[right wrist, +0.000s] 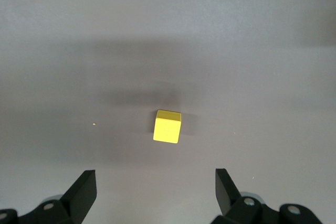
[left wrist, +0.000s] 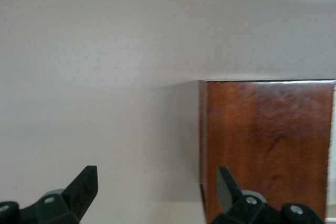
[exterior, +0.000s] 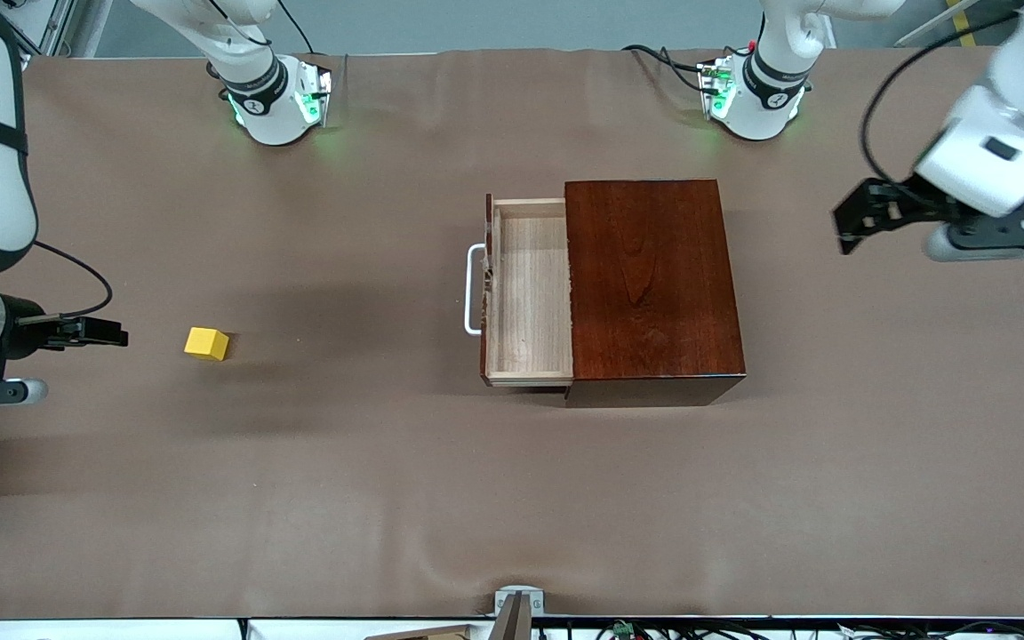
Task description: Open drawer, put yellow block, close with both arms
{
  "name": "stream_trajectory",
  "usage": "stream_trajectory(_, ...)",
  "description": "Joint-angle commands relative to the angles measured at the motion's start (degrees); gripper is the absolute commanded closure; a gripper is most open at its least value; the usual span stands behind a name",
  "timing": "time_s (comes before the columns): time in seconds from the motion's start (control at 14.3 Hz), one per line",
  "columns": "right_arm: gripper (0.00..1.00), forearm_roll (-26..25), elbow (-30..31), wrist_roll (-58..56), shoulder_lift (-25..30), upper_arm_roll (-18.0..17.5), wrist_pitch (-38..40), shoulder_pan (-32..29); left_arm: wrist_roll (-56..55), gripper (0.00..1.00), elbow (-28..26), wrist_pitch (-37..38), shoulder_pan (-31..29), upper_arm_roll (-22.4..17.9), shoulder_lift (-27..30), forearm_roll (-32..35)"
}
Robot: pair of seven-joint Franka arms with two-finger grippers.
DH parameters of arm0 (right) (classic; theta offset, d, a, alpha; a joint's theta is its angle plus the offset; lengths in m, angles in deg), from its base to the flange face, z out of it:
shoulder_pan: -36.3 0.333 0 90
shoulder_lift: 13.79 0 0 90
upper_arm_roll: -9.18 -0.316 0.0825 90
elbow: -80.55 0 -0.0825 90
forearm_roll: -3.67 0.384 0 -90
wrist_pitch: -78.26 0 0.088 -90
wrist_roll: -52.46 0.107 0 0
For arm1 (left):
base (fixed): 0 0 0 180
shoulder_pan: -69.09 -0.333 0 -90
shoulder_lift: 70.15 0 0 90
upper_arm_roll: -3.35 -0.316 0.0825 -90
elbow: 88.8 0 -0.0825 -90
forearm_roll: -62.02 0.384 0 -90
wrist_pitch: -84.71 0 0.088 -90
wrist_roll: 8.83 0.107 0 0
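**Drawer open, block still on desk**

Drawer (exterior: 530, 293) is pulled out of the mahogany box (exterior: 650, 284), nothing inside it. Yellow block (exterior: 206, 343) sits on the desk (exterior: 512, 498), well apart, toward the right arm's end. Right gripper (exterior: 99, 334) hovers high above the desk, still short of the block, jaws released. Left gripper (exterior: 868, 218) hangs beside the box, jaws released, holding nothing.

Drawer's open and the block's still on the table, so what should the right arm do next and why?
Probably lower the open right end effector onto the block: it sits untouched on the table, and the drawer stands open, empty.
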Motion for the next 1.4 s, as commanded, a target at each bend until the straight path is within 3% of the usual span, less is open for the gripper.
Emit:
stream_trajectory(0.0, 0.00, 0.56, -0.18, 2.07, -1.76, -0.83, -0.68, -1.31, 3.70, 0.00, -5.25, -0.12, -3.31, 0.77, 3.93, -0.69)
stream_trajectory(0.28, 0.00, 0.65, 1.22, 3.93, -4.74, -0.83, -1.38, -1.31, 3.79, 0.00, -15.96, -4.76, -5.69, 0.77, 10.86, -0.87)
stream_trajectory(0.63, 0.00, 3.55, 10.80, 4.37, -3.87, -0.92, -10.69, -2.19, 3.79, 0.00, -23.89, -7.14, -6.57, 0.68, 17.38, -2.19)
stream_trajectory(0.98, 0.00, 3.55, 16.68, 4.72, -3.78, -0.92, -15.61, -2.28, 3.97, 0.00, -18.90, -6.45, -6.40, 0.59, 15.02, -2.01)
stream_trajectory(1.33, 0.00, 3.55, 27.49, 4.72, -1.59, -0.92, -29.22, -2.01, 3.97, 0.00, -18.54, -4.77, -6.31, 0.86, 14.92, -2.10)
